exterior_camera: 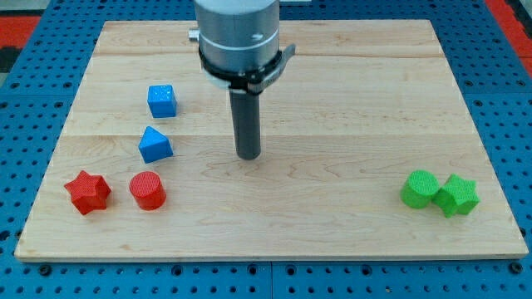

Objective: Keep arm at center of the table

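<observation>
Standing near the middle of the wooden table top [349, 100], my tip [248, 156] rests on bare wood, touching no block. I have no fingers to spread or press together: I end in one straight dark rod [247, 120], and it pinches nothing. Above the rod sits my grey cylindrical arm housing [238, 33], cut off by the view's top, with a dark collar beneath it. Nearest to my tip, toward the view's left, is the blue block with a sloped, wedge-like top [155, 144], clearly apart from me. Above it, farther toward the view's top, sits the blue cube [162, 100], the two blues near each other but not touching. Lower down on the view's left lie the red cylinder [148, 190] and, just beside it toward the board's edge, the red star [87, 192]; a small gap shows between them. Well apart from all of these, on the view's right near the bottom, the green cylinder [419, 188] and the green star [458, 195] sit pressed against each other. Around the board runs a blue perforated base [25, 91] with rows of small holes, and red patches show at the view's top corners. No brand, label or writing can be read on any block, on the board or on my arm.
</observation>
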Controlling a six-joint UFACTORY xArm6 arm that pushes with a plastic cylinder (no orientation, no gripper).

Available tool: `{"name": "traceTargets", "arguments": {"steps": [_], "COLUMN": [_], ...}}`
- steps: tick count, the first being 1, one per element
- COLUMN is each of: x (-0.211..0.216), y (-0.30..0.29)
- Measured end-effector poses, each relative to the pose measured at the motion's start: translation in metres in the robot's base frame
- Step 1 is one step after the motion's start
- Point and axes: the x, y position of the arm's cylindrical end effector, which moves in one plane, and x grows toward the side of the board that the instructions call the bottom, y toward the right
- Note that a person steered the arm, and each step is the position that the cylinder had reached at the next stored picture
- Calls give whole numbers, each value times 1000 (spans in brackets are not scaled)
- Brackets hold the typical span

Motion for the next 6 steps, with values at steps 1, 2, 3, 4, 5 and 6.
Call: {"name": "traceTargets", "arguments": {"steps": [1, 2, 3, 4, 5, 6], "x": [-19, -19, -24, -34, -32, -29], "y": [17, 39, 45, 40, 35, 38]}}
